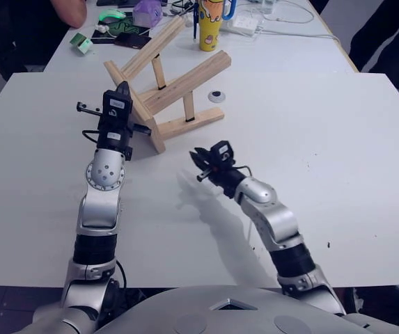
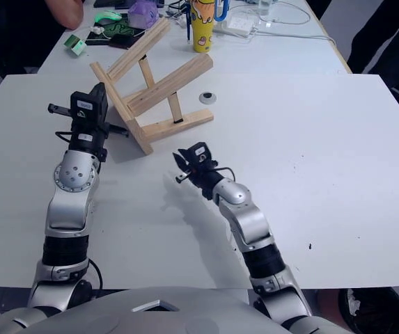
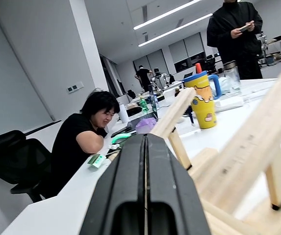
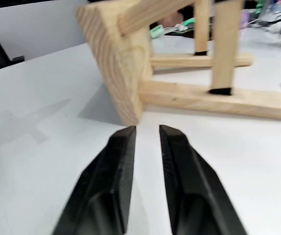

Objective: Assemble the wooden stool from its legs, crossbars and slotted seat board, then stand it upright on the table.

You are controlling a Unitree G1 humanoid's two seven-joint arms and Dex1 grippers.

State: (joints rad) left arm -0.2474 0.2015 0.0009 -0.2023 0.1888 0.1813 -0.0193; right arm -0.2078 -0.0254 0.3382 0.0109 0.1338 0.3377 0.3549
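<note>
Stool (image 1: 175, 87) looks fully put together: seat board (image 1: 135, 106), legs (image 1: 189, 125) and crossbars (image 1: 189, 106) all read as joined, and I see no loose pieces on the white surface (image 1: 310, 153). It is not upright, though. It lies tipped on its side in the upper left-centre of the head view, with the seat board standing on edge at a slant, the lower legs along the surface and the upper legs angled up toward the top of the frame. My left end effector (image 1: 124, 89) sits just beside the seat board's outer face, fingers pressed together with nothing between them; whether it touches the wood I cannot tell. My right end effector (image 4: 147, 131) hovers low over the surface just short of the board's lower corner, its two fingers a narrow gap apart and holding nothing. A small round disc (image 1: 216, 96) lies on the surface near the leg ends, apart from the stool. My reading: the assembly part is done, and what remains is tipping the stool onto its legs so that it stands upright.
</note>
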